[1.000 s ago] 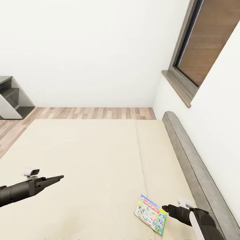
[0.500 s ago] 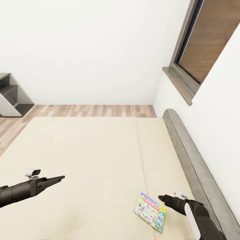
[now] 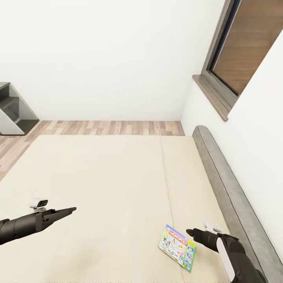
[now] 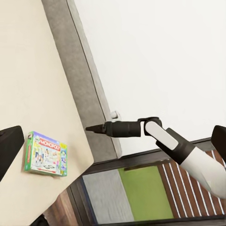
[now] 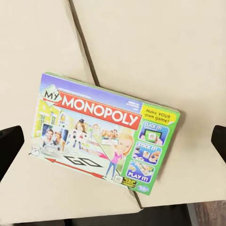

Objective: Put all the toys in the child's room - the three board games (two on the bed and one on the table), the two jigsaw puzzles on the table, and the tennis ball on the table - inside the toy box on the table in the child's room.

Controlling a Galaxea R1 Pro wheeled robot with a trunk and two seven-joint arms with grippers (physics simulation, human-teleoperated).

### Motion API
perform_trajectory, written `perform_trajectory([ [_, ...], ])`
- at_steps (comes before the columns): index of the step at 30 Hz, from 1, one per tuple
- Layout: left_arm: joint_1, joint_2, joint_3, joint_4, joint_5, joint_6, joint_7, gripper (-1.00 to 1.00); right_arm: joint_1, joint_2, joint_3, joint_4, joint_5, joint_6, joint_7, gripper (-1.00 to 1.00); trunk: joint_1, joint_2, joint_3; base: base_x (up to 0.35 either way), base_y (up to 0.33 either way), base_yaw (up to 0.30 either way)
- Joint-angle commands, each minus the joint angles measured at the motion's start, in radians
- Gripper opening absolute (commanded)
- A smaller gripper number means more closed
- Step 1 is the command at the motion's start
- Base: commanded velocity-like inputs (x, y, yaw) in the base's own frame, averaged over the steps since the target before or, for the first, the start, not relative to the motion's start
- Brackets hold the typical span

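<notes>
The right gripper (image 3: pixel 190 232) is hovering just beside the Monopoly board game (image 3: pixel 177 247), fingers spread wide and empty, so the pickup from the bed (image 3: pixel 98 177) looks in hand. The game is lying flat near the headboard (image 3: pixel 224 184); next, the fingers need lowering around its edge. The left gripper (image 3: pixel 70 210) is hanging well away from the game, its state unclear.

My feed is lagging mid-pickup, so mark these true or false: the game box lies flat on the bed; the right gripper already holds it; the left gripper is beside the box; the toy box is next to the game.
1. The green-white Monopoly board game box with a red band lies flat on the beige mattress of the bed. True.
2. The right gripper holds the box. False: it hangs beside and above it, empty.
3. The left gripper is beside the box. False: it hangs far off across the mattress.
4. The toy box sits next to the game. False: bare mattress surrounds it.
</notes>
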Motion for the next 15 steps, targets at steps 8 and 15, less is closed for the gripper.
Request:
perform_trajectory([
  [8,-0.002,0.003,0.001,0.000,-0.001,0.011,-0.004,1.00,-0.001,0.003,-0.002,0.000,-0.012,0.005,0.001,1.00,0.000,-0.002,-0.015,0.000,0.000,0.000],
  [15,-0.001,0.003,0.001,0.000,-0.001,0.011,-0.004,1.00,-0.001,0.003,-0.002,0.000,-0.014,0.004,0.002,1.00,0.000,-0.002,-0.026,0.000,0.000,0.000],
])
